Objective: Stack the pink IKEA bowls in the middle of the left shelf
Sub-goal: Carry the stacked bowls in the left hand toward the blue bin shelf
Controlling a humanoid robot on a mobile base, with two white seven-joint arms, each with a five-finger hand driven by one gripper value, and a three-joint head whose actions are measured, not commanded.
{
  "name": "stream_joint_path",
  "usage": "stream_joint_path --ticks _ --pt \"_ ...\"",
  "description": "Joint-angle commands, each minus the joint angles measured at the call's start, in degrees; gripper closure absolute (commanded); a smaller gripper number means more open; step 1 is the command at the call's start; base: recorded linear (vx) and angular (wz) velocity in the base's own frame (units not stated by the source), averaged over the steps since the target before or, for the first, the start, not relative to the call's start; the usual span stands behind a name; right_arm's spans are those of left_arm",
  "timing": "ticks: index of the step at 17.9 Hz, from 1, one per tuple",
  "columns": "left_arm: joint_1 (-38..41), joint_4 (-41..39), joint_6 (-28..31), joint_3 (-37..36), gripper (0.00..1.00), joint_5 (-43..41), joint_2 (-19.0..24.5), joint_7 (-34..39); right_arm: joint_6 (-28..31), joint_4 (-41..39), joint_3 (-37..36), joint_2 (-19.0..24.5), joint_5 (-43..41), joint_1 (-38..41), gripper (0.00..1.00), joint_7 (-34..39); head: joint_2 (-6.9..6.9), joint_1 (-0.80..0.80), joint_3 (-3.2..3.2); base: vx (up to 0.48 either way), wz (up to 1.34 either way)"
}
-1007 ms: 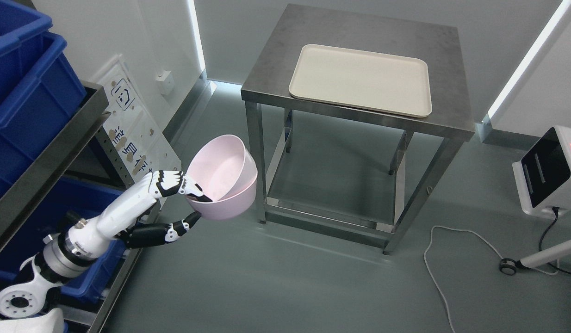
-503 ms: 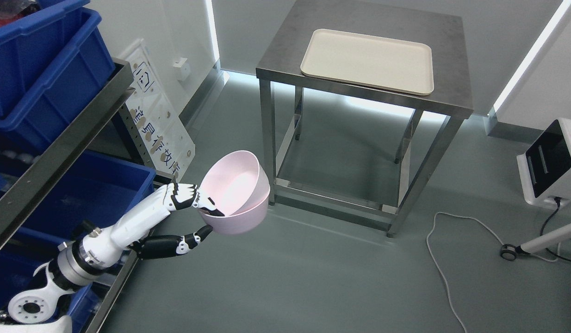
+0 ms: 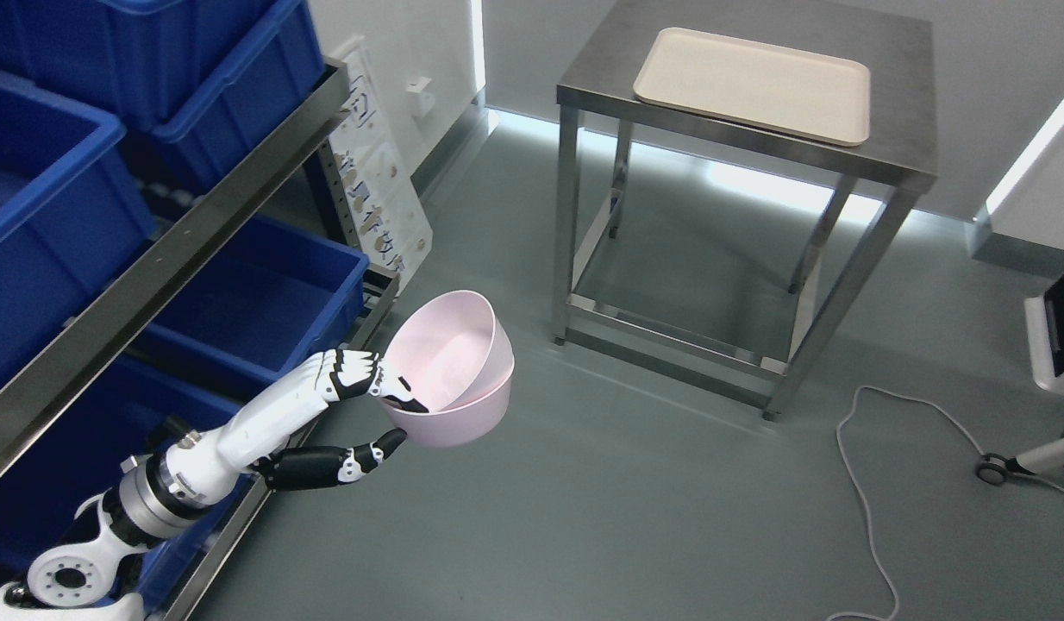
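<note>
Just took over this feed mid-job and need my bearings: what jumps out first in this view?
The left robot hand at lower centre-left grips two nested pink bowls by the rim, held in the air above the grey floor. To the left stands a metal shelf loaded with blue bins. At upper right a steel table carries a beige tray with nothing on it.

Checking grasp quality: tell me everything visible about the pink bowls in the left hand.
The pink bowls are two pale pink, smooth, matte plastic-looking bowls, one nested in the other, the inner one sitting tilted so its rim rises above the outer rim. Both look empty. The left hand holds them in the air above the floor, fingers hooked over the near rim and inside, thumb under the outer wall. They hang just right of the steel shelf, touching nothing else.
</note>
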Motion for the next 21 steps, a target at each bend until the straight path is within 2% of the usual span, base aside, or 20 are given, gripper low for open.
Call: stream_joint_path --ticks 1,4,12,21 --pt "-0.71 -0.02 0.01 -0.40 0.96 0.04 -1.05 0.41 0.05 -1.93 -0.62 -1.00 0.00 1.66 0.00 0.00 0.00 0.00 0.00 -0.232 0.45" --pt "-1.84 -0.02 0.01 -0.13 0.96 0.04 -0.97 0.50 0.05 -1.93 -0.62 -1.00 0.00 1.66 0.00 0.00 0.00 0.00 0.00 -0.191 0.51" --pt "-12.65 -0.11 0.01 -0.04 0.96 -0.13 -1.58 0.50 0.05 -1.93 -0.62 -1.00 0.00 1.66 0.00 0.00 0.00 0.00 0.00 -0.139 0.78" --pt "-13.19 0.15 0.01 -0.04 0.96 -0.48 -1.50 0.58 0.05 -1.93 -0.62 -1.00 0.00 1.66 0.00 0.00 -0.04 0.00 0.00 -0.067 1.01"
